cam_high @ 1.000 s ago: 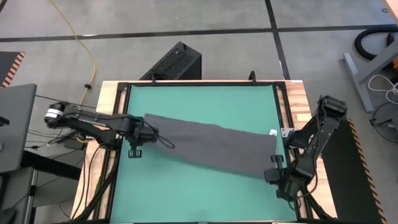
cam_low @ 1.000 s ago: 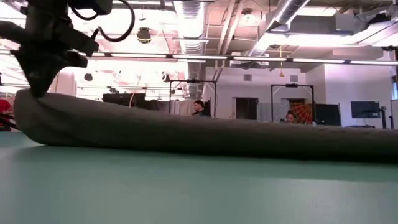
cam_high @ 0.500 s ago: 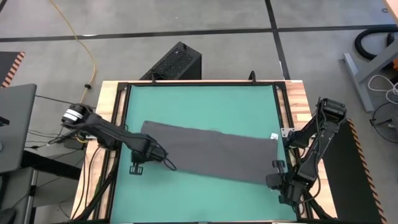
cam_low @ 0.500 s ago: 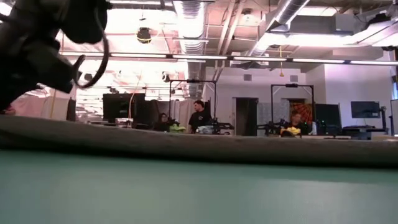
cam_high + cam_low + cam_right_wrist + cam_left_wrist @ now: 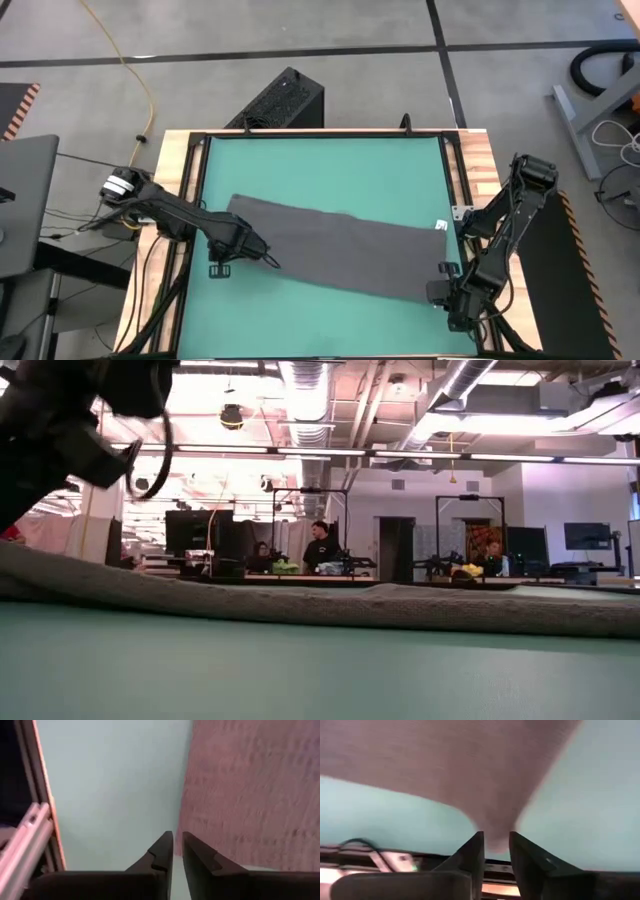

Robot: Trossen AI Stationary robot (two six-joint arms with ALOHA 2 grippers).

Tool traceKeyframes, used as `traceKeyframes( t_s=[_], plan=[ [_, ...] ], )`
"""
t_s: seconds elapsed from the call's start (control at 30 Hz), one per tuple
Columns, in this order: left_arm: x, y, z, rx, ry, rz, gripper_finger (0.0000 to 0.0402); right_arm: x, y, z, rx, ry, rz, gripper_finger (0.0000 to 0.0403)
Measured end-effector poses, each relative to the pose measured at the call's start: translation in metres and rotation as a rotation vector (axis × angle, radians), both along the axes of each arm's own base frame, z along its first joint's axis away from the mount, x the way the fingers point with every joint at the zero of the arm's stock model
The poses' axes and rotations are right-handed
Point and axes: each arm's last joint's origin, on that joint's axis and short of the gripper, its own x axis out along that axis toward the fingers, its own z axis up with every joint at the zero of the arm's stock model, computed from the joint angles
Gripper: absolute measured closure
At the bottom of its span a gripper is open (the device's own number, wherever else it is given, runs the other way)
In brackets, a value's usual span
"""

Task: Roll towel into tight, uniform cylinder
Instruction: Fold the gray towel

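My left fingers stand narrowly parted around a corner of the towel, my right fingers narrowly parted and empty beside its opposite corner, and the towel lies flat across the teal tabletop between them.

The high view looks straight down on the whole teal table. The low view sits at table-top height, facing the room beyond. Each wrist view looks closely past its own fingers. All four share the towel on the table.
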Motion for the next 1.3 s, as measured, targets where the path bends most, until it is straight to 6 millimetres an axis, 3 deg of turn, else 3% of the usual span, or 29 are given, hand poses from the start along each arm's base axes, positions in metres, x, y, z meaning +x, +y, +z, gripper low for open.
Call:
traceKeyframes(
  t_s=[0.3,0.4,0.5,0.6,0.73,0.83,0.97,1.17,1.3],
  plan=[
    [0.000,0.016,0.044,0.010,-0.291,0.088,0.0309,-0.001,-0.017,0.035,0.174,-0.084,0.034,0.0275],
    [0.011,0.020,0.041,0.019,-0.479,0.110,0.0314,-0.004,-0.026,0.046,0.166,-0.178,0.096,0.0256],
    [0.030,0.023,0.019,-0.001,-0.636,0.107,0.0322,-0.003,-0.038,0.049,0.040,-0.334,0.121,0.0250],
    [0.048,0.026,-0.008,-0.043,-0.718,0.115,0.0332,0.005,-0.052,0.035,-0.037,-0.391,0.102,0.0255],
    [0.062,0.018,-0.039,-0.274,-0.653,0.122,0.0350,0.011,-0.069,0.004,-0.080,-0.382,0.045,0.0271],
    [0.065,0.006,-0.057,-0.423,-0.544,0.125,0.0371,0.010,-0.079,-0.017,-0.119,-0.351,0.017,0.0279],
    [0.060,-0.007,-0.074,-0.473,-0.396,0.135,0.0398,0.007,-0.082,-0.033,-0.085,-0.351,-0.001,0.0283],
    [0.057,-0.015,-0.071,-0.488,-0.349,0.112,0.0401,0.005,-0.067,-0.033,0.116,-0.380,0.011,0.0283],
    [0.066,-0.011,-0.046,-0.438,-0.481,0.048,0.0401,0.004,-0.061,-0.027,0.162,-0.423,0.045,0.0283]
  ],
)
